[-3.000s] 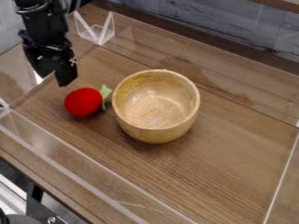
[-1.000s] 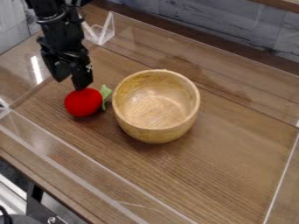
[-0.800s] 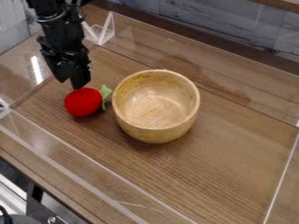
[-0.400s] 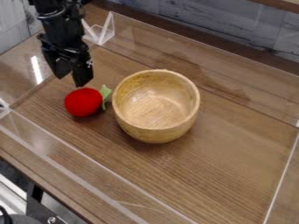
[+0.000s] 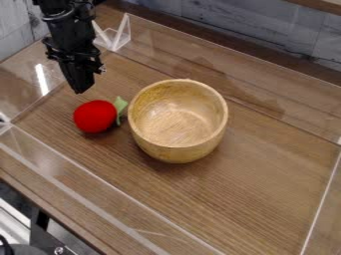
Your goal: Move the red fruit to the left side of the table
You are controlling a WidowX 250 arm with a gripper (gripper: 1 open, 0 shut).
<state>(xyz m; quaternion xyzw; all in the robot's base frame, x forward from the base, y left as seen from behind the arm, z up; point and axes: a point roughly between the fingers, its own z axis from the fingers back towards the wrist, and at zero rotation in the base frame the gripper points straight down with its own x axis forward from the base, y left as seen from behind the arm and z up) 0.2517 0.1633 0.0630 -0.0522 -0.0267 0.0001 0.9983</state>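
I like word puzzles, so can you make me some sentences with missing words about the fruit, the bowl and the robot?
1. The round toy fruit is colored ____.
2. The fruit's leafy part is ____.
3. The wooden bowl has ____ inside it.
4. The robot's gripper is not open but ____.

Missing words: red; green; nothing; shut

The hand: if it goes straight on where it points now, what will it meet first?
Probably the table, just beyond the hand. Its height is unclear, so it might meet the fruit instead.
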